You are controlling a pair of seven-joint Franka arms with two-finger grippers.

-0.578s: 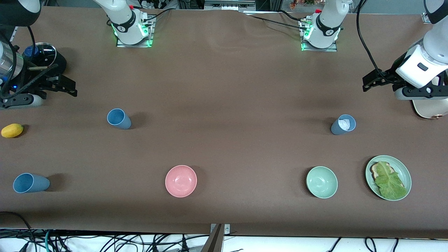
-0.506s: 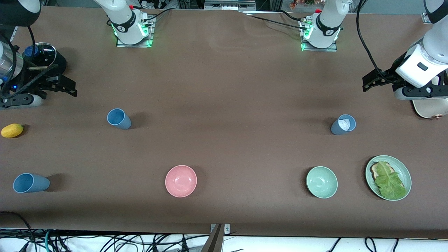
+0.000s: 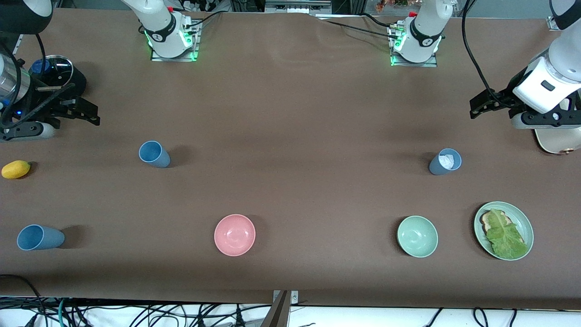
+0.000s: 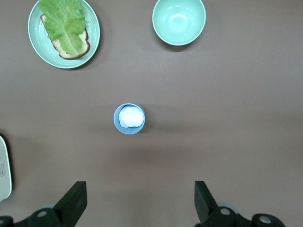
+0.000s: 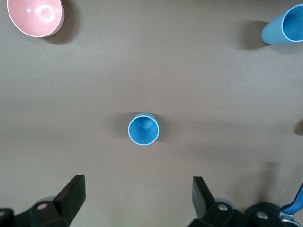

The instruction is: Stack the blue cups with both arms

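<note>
A sky-blue cup (image 3: pixel 154 154) stands toward the right arm's end of the table; it also shows in the right wrist view (image 5: pixel 143 128). A second blue cup (image 3: pixel 40 237) stands nearer the front camera by that end's edge, and in the right wrist view (image 5: pixel 283 27). A slate-blue cup (image 3: pixel 445 162) holding something white and crumpled stands toward the left arm's end, and in the left wrist view (image 4: pixel 129 118). My right gripper (image 3: pixel 96 114) (image 5: pixel 138 198) is open and empty, up over the table. My left gripper (image 3: pixel 473 109) (image 4: pixel 140 203) is open and empty, up over the table.
A pink bowl (image 3: pixel 234 235) and a green bowl (image 3: pixel 417 236) sit near the front edge. A green plate (image 3: pixel 522 218) with bread and lettuce lies beside the green bowl. A yellow fruit (image 3: pixel 16 169), a black lidded appliance (image 3: pixel 56 72) and a cream object (image 3: pixel 556 141) sit at the table's ends.
</note>
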